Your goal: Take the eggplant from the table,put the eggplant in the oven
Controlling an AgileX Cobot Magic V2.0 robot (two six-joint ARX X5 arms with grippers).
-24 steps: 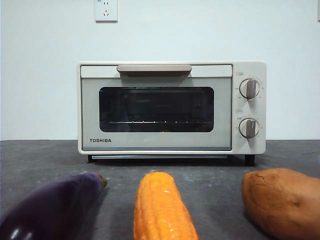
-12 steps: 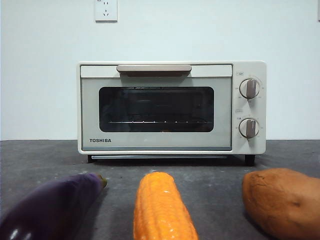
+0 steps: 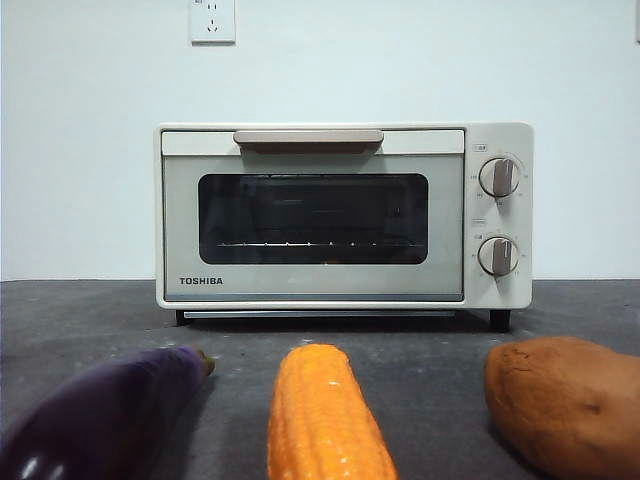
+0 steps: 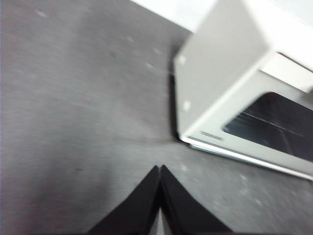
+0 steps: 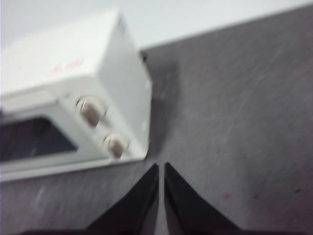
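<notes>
The dark-purple eggplant lies on the grey table at the near left, its stem tip pointing toward the oven. The cream TOSHIBA oven stands at the back with its glass door closed. Neither arm shows in the front view. My left gripper hangs shut above bare table beside the oven's left side. My right gripper hangs shut above bare table off the oven's knob side. Neither holds anything, and the eggplant is out of both wrist views.
An orange-yellow corn cob lies in the middle front and a brown sweet potato at the near right. A wall with a socket stands behind the oven.
</notes>
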